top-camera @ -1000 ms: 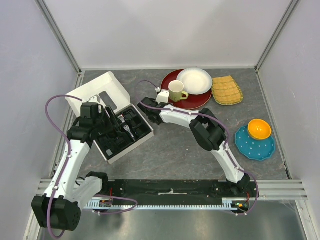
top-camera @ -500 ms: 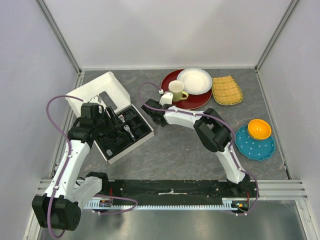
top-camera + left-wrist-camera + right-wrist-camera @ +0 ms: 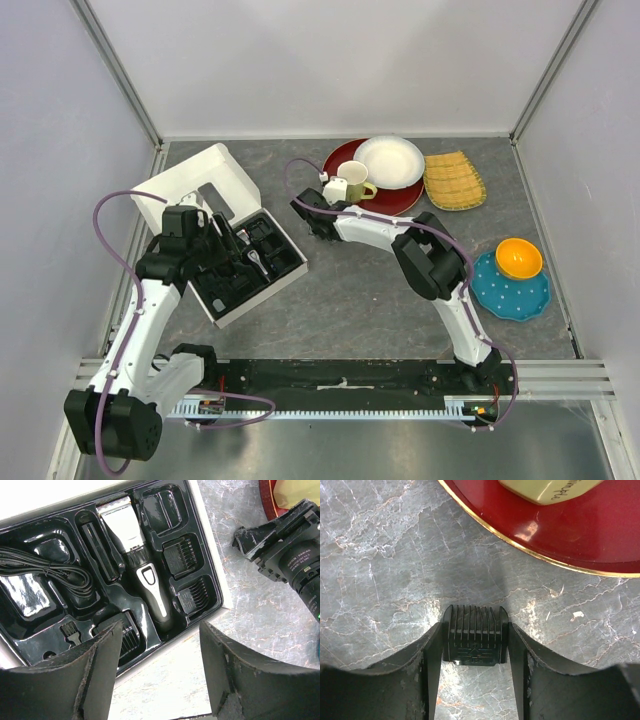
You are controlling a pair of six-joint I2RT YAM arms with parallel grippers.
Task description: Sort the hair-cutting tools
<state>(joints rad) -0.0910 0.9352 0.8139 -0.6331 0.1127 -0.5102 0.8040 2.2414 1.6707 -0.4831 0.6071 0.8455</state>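
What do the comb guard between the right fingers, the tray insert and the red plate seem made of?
The comb guard: matte black moulded plastic, going by its thin ribbed teeth. The tray insert: thin glossy black plastic, probably formed sheet; shaped pockets catch bright glare. The red plate: glossy red, gold rim line, sharp reflections; glazed ceramic or lacquer, unclear.

The right gripper (image 3: 306, 210) now sits farther right, nearer the red plate (image 3: 332, 165); its jaws stand narrower, seemingly touching both sides of the comb guard (image 3: 475, 636).
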